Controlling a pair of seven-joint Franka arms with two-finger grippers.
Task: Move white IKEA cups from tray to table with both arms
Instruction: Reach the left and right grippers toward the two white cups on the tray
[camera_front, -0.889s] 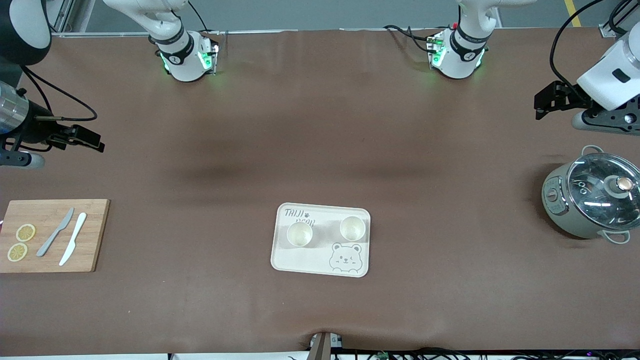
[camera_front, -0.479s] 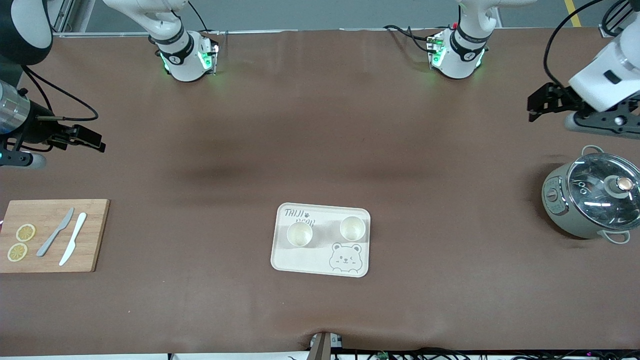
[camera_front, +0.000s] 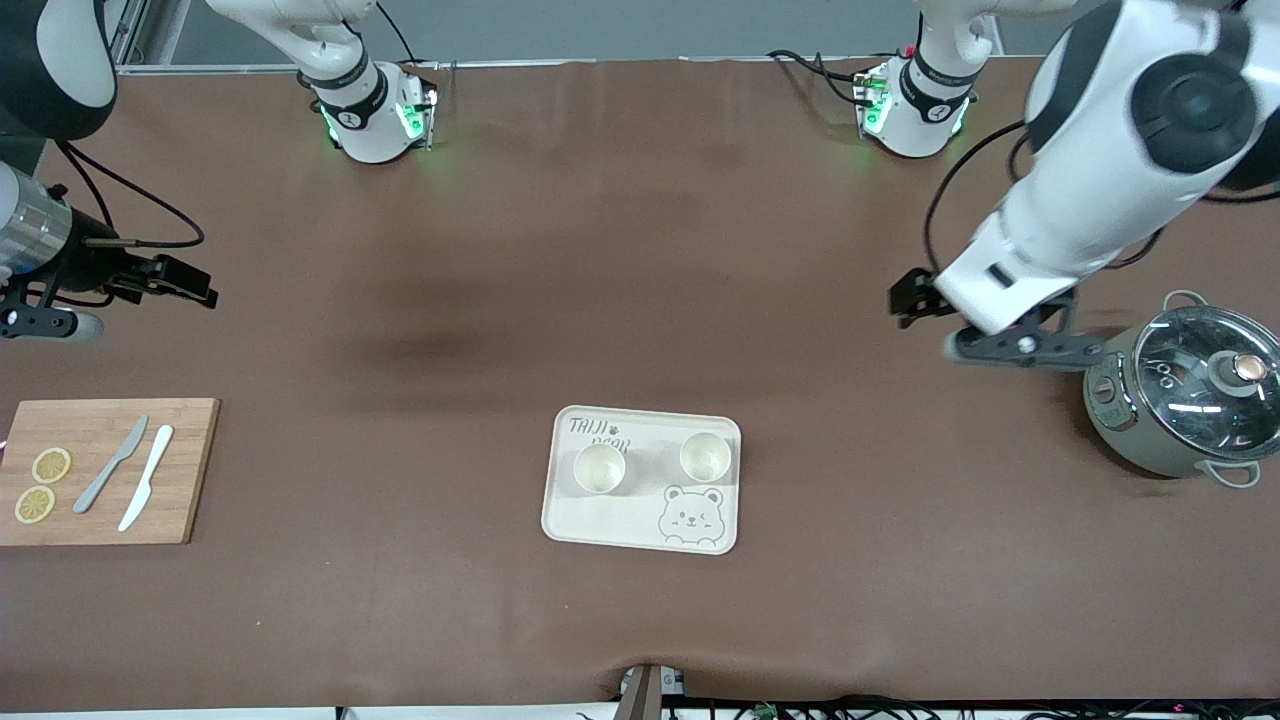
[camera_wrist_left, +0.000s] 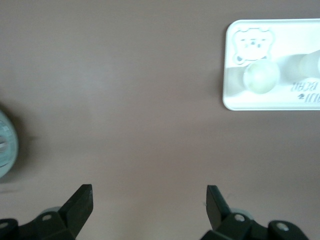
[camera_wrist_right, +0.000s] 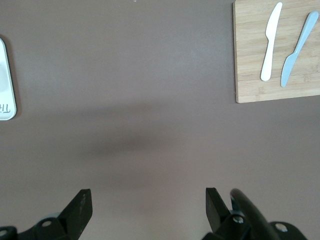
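Brown tabletop (camera_front: 640, 250) is mostly bare: wide open room between the arm bases and the tray (camera_front: 600, 525), and bare strips on both flanks of the tray.

Tray sits near the middle of the tabletop, toward the front-camera edge. Rounded corners, cream, bear print and lettering on it.

Two white IKEA cups stand upright on the tray, side by side, apart from each other. One cup (camera_front: 599, 468) toward the right arm's end, other cup (camera_front: 705, 456) toward the left arm's end, just above the bear print. Both small, plain cream-white, no handle, tapered, mouths up, insides look empty. Neither cup is touched by a gripper.

Left gripper (camera_front: 915, 298) hangs over bare tabletop between the tray and the grey-green lidded pot (camera_front: 1180, 400), released, jaws wide, nothing between them. Left wrist view shows open fingers (camera_wrist_left: 80, 202), with tray and both cups ahead.

Right gripper (camera_front: 185, 281) hangs over bare tabletop at the right arm's end, beside the wooden cutting board (camera_front: 180, 470), released, jaws apart, holding nothing.

Cutting board sits at the tabletop edge, carries a grey knife (camera_front: 111, 464), a white knife (camera_front: 146, 477) and two lemon slices (camera_front: 50, 465). Pot sits close to the left arm's edge, glass lid on.
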